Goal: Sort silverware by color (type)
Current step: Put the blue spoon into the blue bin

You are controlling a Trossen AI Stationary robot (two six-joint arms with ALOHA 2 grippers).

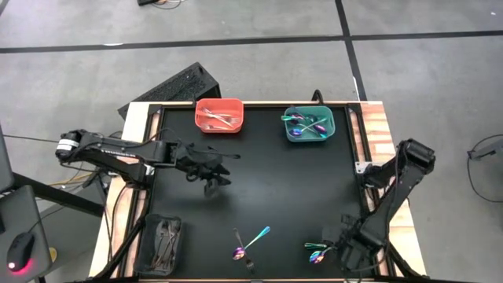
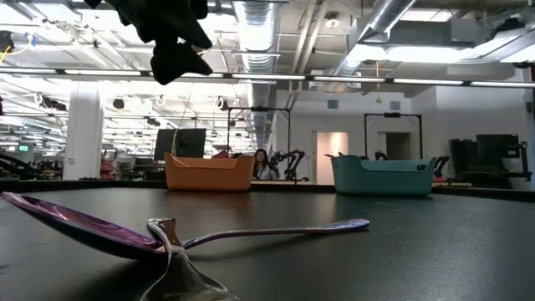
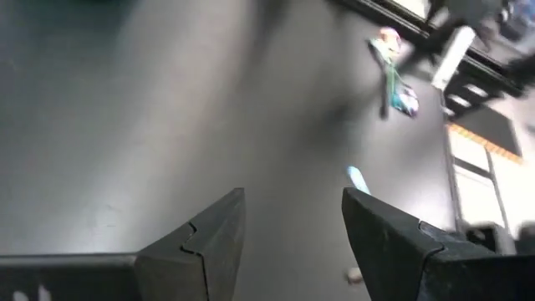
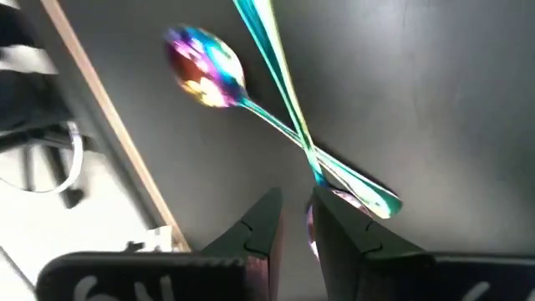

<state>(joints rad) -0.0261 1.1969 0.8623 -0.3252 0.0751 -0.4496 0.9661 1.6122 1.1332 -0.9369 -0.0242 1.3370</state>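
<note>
two iridescent spoons (image 4: 276, 109) crossed just beyond right hand (image 4: 292, 221), narrow, left hand (image 3: 292, 221) wide

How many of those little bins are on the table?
3: a red bin at the far edge, a teal bin to its right, and a black bin at the near left corner. None seems hidden.

I looked over all four views for writing and found almost none. Only the dark bodies of both grippers carried pale marks, just behind their fingers, cut off at the frame's edge and too partial for me to read. The bins, table and room showed no lettering I could make out.
</note>
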